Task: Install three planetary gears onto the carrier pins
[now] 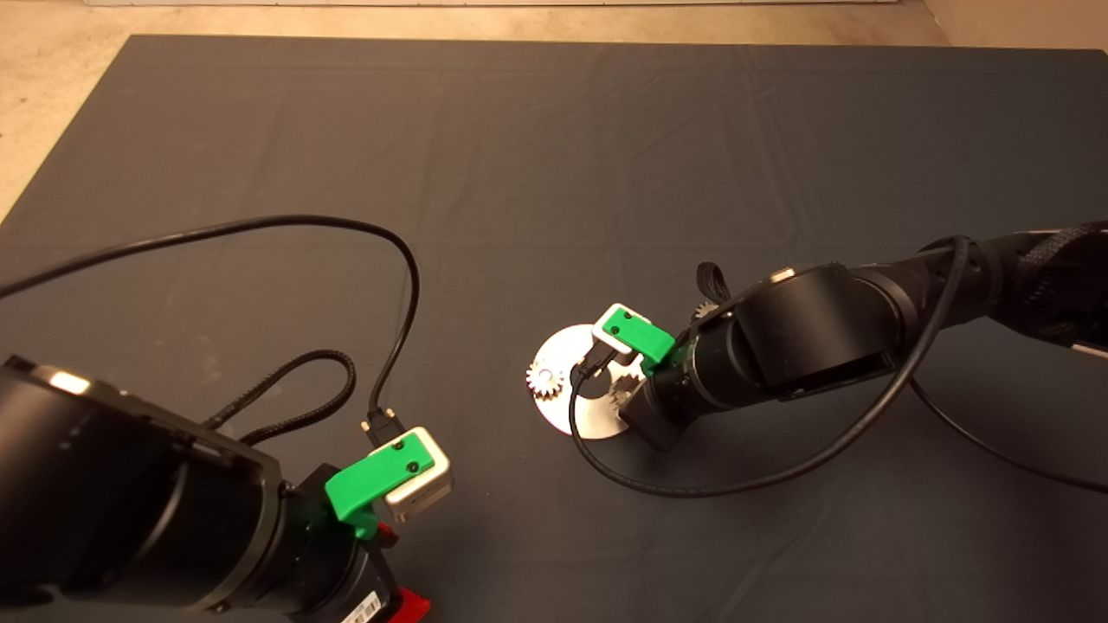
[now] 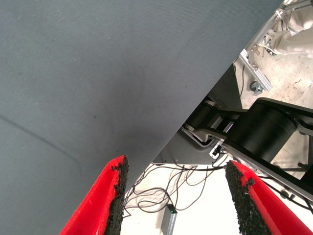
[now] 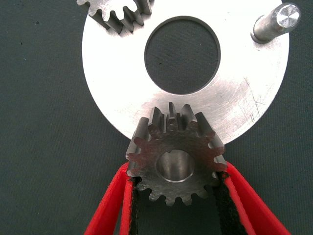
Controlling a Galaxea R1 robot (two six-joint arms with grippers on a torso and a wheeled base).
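The shiny carrier disc (image 1: 563,346) lies on the mat right of centre. One planetary gear (image 1: 545,379) sits on a pin at its left rim; it also shows in the right wrist view (image 3: 120,14). My right gripper (image 1: 619,394) is over the disc's right side, shut on a second gear (image 3: 176,164) at the disc's (image 3: 117,78) rim, with metal showing in its bore. One bare pin (image 3: 276,22) stands upright. A third gear (image 1: 705,310) peeks out behind the right arm. My left gripper (image 1: 400,571) is open and empty at the lower left.
Black cables loop over the mat (image 1: 554,173) left of the disc and in front of it. The left wrist view looks past the mat's edge (image 2: 195,112) at the floor, a robot base and cables.
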